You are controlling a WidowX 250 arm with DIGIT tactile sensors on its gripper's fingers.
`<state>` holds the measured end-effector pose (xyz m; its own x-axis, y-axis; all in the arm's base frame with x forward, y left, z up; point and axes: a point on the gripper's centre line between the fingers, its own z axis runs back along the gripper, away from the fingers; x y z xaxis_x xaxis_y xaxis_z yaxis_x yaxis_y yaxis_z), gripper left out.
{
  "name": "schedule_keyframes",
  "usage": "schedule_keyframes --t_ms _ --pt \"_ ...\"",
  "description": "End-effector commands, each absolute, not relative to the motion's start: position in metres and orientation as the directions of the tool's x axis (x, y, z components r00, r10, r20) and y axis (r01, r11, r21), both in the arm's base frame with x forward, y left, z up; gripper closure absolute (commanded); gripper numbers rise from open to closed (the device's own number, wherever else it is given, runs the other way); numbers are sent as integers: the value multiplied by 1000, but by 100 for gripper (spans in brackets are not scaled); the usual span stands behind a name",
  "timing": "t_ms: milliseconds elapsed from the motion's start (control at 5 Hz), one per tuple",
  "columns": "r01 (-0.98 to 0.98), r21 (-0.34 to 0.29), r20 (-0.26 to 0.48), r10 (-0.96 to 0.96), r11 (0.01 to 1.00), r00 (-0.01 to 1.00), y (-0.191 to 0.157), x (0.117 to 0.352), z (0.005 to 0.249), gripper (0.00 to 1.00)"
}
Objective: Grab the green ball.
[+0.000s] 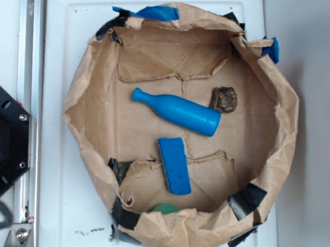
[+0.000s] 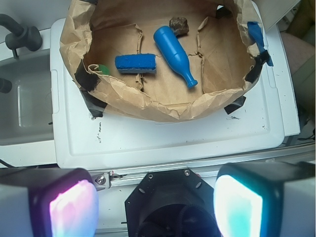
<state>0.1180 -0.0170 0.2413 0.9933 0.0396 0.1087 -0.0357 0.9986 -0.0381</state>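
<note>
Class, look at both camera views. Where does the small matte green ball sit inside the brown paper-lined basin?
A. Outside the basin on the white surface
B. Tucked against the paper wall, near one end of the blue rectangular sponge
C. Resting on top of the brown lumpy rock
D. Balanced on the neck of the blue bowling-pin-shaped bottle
B: the small matte green ball peeks out at the crumpled wall of the brown paper-lined basin, just past the end of the blue rectangular sponge.

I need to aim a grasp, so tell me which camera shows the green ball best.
Neither is good. The exterior view is marginally better: the green ball shows from above as a rounded top just past the blue sponge's end, its lower part cut off by the paper bag's wall. The wrist view shows only a sliver behind curled paper.
</note>
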Motion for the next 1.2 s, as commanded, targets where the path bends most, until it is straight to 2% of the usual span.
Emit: schedule_keyframes --t_ms 0,400,600,800,1000 --pt "-36 -38 109 40 999 993 -17 118 241 0" --pt "-149 -50 100 153 988 983 -23 218 243 0" --pt "-250 -80 92 257 965 962 -22 247 233 0" --pt "-495 -145 -42 495 856 868 -22 225 216 0" --pt "-715 -135 -215 684 686 697 -21 192 211 0"
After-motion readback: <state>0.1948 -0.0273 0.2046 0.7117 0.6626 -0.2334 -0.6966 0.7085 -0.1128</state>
